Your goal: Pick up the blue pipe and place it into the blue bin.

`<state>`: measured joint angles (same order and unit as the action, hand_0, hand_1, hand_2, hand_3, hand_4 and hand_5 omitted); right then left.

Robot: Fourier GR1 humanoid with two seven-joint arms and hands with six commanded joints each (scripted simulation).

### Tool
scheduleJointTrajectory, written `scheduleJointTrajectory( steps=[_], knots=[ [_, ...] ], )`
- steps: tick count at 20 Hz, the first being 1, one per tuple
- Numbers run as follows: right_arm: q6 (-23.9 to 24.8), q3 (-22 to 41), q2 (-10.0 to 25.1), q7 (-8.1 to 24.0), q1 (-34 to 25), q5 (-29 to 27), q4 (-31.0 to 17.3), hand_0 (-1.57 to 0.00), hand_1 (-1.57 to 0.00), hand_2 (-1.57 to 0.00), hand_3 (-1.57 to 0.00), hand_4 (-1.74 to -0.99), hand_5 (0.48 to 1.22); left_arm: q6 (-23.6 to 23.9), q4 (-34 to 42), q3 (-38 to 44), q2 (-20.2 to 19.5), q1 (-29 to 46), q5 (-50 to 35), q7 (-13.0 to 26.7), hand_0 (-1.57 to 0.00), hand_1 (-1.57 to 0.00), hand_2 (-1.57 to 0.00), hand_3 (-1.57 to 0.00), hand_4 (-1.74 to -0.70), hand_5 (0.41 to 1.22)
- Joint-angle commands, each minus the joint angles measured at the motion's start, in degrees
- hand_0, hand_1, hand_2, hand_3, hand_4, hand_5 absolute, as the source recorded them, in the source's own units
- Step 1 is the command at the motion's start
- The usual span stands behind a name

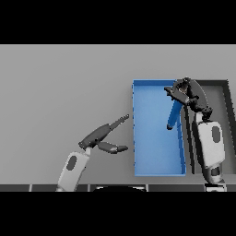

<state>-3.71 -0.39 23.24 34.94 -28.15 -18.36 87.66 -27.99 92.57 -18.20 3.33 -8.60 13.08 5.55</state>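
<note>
The blue pipe point(173, 115) hangs tilted over the right part of the blue bin point(152, 152), its lower end pointing down into the bin. My right hand point(180, 93) is at the pipe's upper end, above the bin's far right corner, fingers curled round it. My left hand point(105, 136) rests over the table left of the bin, fingers straight and thumb spread, holding nothing.
A dark grey bin point(227, 120) stands right next to the blue bin on its right; my right forearm lies across it. Bare grey table stretches to the left and beyond both bins.
</note>
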Motion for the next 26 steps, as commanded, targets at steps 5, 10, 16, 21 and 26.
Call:
scheduleJointTrajectory(
  steps=[5,10,16,21,26],
  knots=[
    [12.5,12.9,8.6,0.0,3.0,-6.2,-2.1,-1.57,-1.57,-1.57,-0.91,-1.741,1.221,0.1,0.0,-0.2,-0.2,0.0,0.5,-0.1,0.00,0.00,0.00,0.00,-0.88,0.421],
    [25.7,32.1,22.9,0.0,-2.5,-22.6,-5.1,-0.75,-0.68,-0.68,-0.40,-1.413,1.221,0.5,0.1,-0.4,0.1,-0.1,0.8,0.1,0.00,0.00,0.00,0.00,-0.88,0.425],
    [19.4,50.3,30.8,-0.1,-13.6,-28.0,-5.8,-0.20,-0.18,-0.18,-0.10,-1.110,0.979,0.1,1.2,-0.8,0.1,1.2,0.2,0.9,0.00,0.00,0.00,0.00,-0.89,0.428],
    [19.0,54.5,31.4,0.0,-15.0,-28.4,-6.7,-0.06,-0.06,-0.06,-0.03,-1.056,0.817,0.3,0.7,-0.3,-0.1,0.6,0.3,0.8,0.00,0.00,0.00,0.00,-0.89,0.427],
    [18.9,57.7,31.6,0.0,-16.6,-28.0,-7.7,-0.02,-0.02,-0.02,-0.01,-1.033,0.696,0.9,0.8,-0.4,0.2,0.2,0.7,1.0,0.00,0.00,0.00,0.00,-0.89,0.429]
  ],
)
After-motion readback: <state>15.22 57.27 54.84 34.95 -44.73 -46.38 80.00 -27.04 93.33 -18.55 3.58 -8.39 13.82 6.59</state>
